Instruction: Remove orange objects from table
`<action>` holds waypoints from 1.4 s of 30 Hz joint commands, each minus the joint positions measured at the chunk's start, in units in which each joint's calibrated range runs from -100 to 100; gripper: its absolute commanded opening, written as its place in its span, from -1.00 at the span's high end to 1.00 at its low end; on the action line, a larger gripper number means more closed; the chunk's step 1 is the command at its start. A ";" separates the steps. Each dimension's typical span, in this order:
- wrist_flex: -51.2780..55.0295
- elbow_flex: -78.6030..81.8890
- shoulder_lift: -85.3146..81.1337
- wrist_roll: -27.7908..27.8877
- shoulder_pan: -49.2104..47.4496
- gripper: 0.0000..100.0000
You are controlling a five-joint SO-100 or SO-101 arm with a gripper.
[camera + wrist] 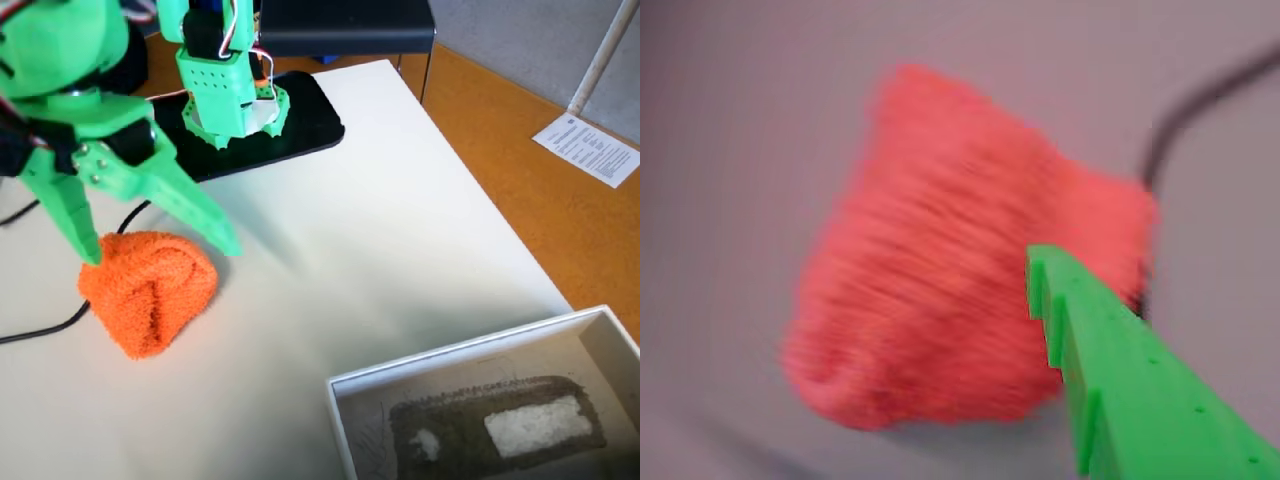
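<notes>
The orange fuzzy cloth lump (pixel 148 288) lies on the cream-white table (pixel 380 220) at the left of the fixed view. It fills the middle of the blurred wrist view (pixel 940 270). My green gripper (pixel 160 255) is open, its two fingers spread wide over the lump's top. One fingertip (pixel 90 252) touches the lump's left upper edge; the other finger (pixel 205 222) reaches past its right side. In the wrist view only one green toothed finger (pixel 1110 350) shows, at the lump's lower right.
A white-rimmed shallow box (pixel 450 365) with dark lining stands at the front right. The arm's base (pixel 235 115) sits on a black plate (pixel 310 125) at the back. A black cable (pixel 40 330) runs left of the lump. Orange-brown floor (pixel 520 170) lies beyond the table's right edge.
</notes>
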 commanded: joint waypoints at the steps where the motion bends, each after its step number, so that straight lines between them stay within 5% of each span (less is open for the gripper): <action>1: -0.18 0.96 1.44 0.34 2.92 -0.13; 15: -7.88 2.90 12.77 3.52 2.26 -0.13; 30: -21.99 10.26 16.38 7.62 1.15 0.12; 34: -22.56 10.46 15.54 7.62 0.48 0.80; 42: -20.21 2.61 10.92 4.35 -6.99 0.97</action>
